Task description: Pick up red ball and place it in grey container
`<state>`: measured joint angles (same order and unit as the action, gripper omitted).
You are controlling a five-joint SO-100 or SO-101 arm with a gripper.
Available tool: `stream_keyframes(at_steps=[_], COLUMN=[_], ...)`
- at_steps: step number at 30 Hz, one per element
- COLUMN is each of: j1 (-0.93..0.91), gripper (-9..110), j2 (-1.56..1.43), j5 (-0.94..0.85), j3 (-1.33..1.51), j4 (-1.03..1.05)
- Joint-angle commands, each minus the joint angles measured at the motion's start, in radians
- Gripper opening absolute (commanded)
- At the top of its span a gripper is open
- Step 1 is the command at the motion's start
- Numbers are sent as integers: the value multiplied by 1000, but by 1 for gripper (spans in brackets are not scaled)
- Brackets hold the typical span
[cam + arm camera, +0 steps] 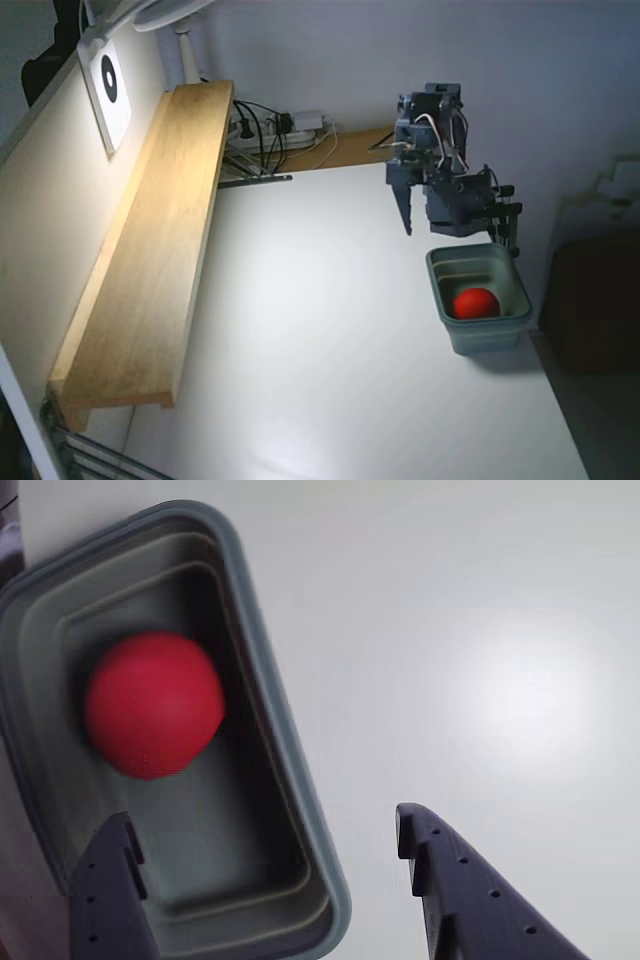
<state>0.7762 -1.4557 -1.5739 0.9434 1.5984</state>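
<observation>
Ball (152, 704) blurred — container (262, 660) cropped

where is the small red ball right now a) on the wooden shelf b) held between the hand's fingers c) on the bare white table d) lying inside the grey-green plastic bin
d: the small red ball lies inside the grey-green rectangular plastic bin, and the hand is open and empty above it; the fixed view shows the same.

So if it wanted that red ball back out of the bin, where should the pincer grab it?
Probably from straight above, fingers closing across the widest middle of the red ball. It is round and smooth, and the walls of the grey container block any sideways approach.
</observation>
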Motion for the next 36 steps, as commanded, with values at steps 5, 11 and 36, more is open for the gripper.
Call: stream_keyframes(at_steps=[5,11,36], j1=[-153,-297,-922], gripper=[28,24,7], j2=[-125,-187,-460], j5=[3,3,3], j3=[37,80,266], j4=[33,47,110])
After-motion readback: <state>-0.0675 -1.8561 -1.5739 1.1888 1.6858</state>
